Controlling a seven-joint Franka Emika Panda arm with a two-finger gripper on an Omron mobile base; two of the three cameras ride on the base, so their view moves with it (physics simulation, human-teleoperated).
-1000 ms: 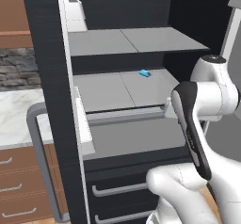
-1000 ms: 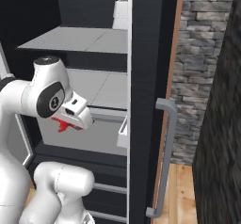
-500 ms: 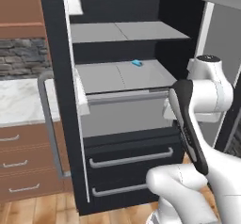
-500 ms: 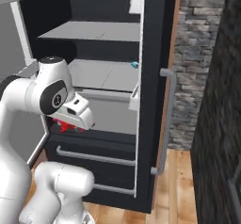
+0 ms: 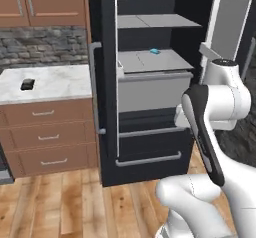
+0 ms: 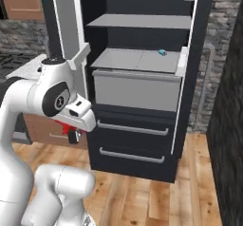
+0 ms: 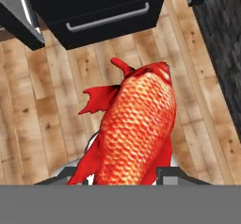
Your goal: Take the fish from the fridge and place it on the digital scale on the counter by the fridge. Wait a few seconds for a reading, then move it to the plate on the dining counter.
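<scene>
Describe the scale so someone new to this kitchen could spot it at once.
Start at the tall black fridge with its doors open. Left of it is a marble counter over brown drawers. The scale is the small flat dark rectangle lying alone on that pale top.

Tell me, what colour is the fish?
The fish is bright red-orange with scaly skin and red fins, clearest in the hand view.
</scene>
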